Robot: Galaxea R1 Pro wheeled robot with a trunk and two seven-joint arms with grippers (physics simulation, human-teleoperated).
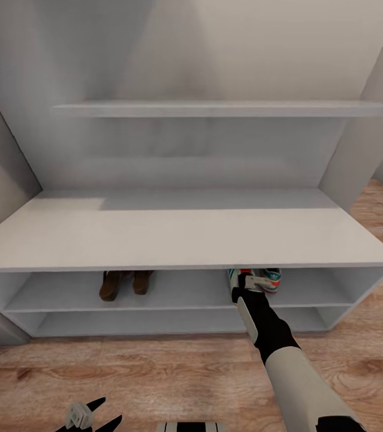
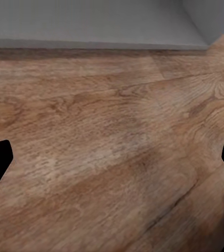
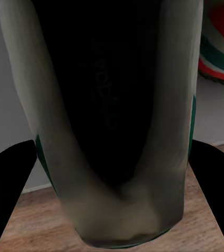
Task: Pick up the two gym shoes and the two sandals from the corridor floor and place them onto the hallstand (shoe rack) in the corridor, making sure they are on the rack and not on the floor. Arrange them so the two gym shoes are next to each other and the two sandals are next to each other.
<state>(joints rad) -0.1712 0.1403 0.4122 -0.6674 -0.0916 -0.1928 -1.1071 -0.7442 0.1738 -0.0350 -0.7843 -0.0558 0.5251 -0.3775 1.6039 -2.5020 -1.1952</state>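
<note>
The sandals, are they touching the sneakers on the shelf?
Apart. In the head view, the sandals sit toward the left of the rack's upper shelf, the sneakers toward the right by the right gripper, with bare shelf between them.

The right arm (image 1: 299, 366) is showing a cream-white shell with a black middle part. The left gripper (image 1: 92, 414) is showing black pointed fingers.

Sandals (image 1: 125, 283) left, gym shoes (image 1: 262, 279) right, same shelf (image 1: 185, 294)
</note>
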